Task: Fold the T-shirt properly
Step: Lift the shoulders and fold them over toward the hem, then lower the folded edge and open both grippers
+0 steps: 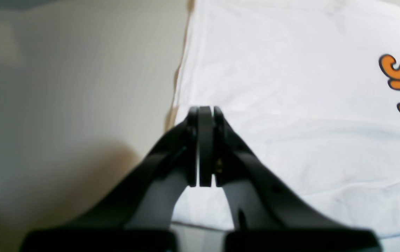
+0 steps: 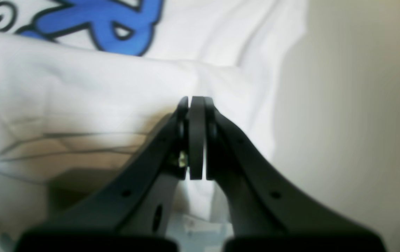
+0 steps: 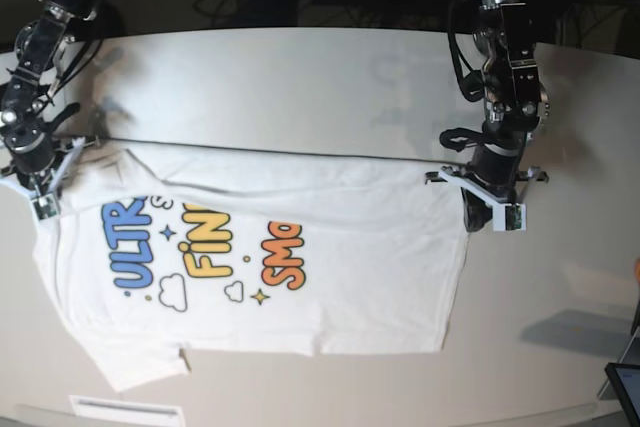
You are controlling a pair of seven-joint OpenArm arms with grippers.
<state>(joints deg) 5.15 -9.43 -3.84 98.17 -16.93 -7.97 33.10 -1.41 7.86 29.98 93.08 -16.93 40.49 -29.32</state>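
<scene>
- We count one T-shirt (image 3: 300, 247), white with printed lettering.
- We count one table (image 3: 300, 77) beneath it.
- We count two robot arms, each ending in one gripper: the left gripper (image 3: 487, 209) and the right gripper (image 3: 40, 192).

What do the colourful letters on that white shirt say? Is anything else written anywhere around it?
"ULTR", blue, on the T-shirt; its end is hidden under a fold.
"FIN", yellow, on the same shirt; cut off by the fold.
"SMO", orange, on the same shirt; the rest is folded under.
A small white label lies on the table near the front edge: too small to read.
Beside "ULTR" is a small black-outlined "S". No other writing shows.
</scene>
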